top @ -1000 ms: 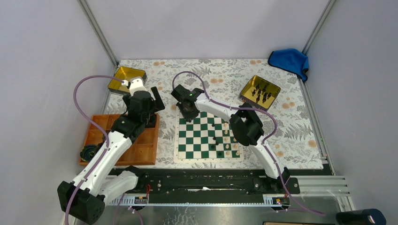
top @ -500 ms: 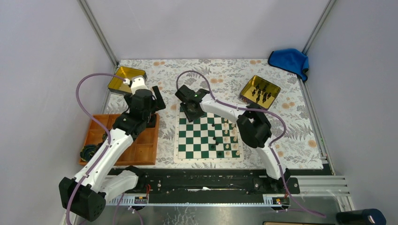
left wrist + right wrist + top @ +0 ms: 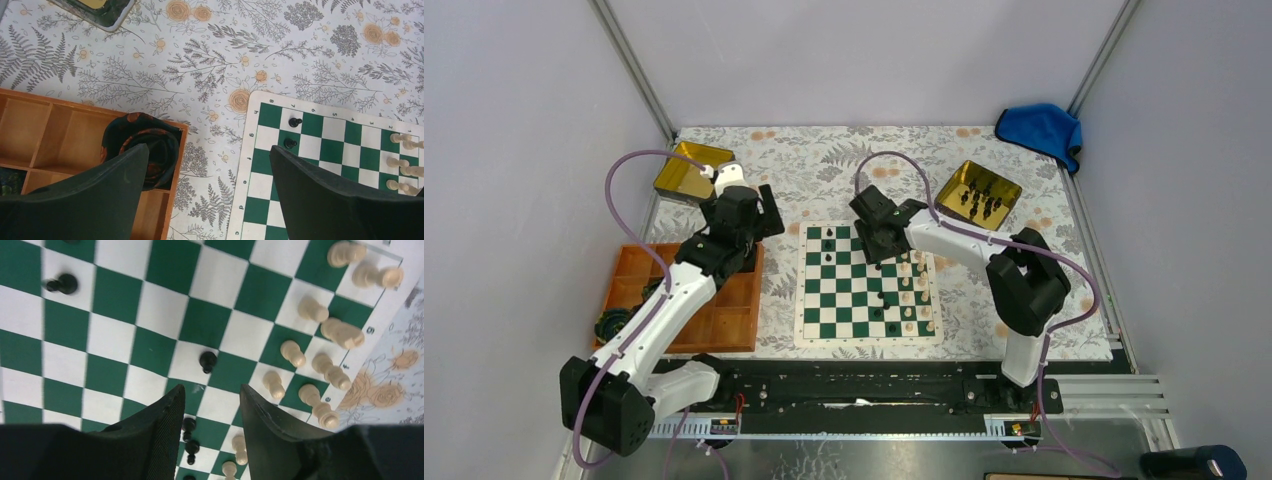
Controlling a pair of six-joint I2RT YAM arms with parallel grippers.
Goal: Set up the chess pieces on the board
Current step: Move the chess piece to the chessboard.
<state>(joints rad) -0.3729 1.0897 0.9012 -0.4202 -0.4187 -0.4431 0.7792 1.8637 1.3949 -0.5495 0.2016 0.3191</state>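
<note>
The green and white board (image 3: 844,300) lies mid-table. Two black pawns (image 3: 827,232) stand at its far left corner, also in the left wrist view (image 3: 295,121). More black chess pieces (image 3: 881,298) stand mid-board, and several wait in the gold tin (image 3: 977,195). My right gripper (image 3: 881,248) hovers over the board's far middle, open (image 3: 212,390) with nothing between its fingers; one black pawn (image 3: 208,360) stands just ahead of them. My left gripper (image 3: 764,215) hangs wide open (image 3: 209,149) over the cloth between tray and board.
Cream pieces (image 3: 914,295) line the board's right side (image 3: 320,355). An orange compartmented tray (image 3: 679,300) holding a dark roll (image 3: 142,155) sits left. A second gold tin (image 3: 692,170) is at far left, and a blue cloth (image 3: 1039,128) at far right.
My right gripper has swung from the board's far left corner to its far middle and opened wider, uncovering the corner pawns. The left arm has shifted slightly.
</note>
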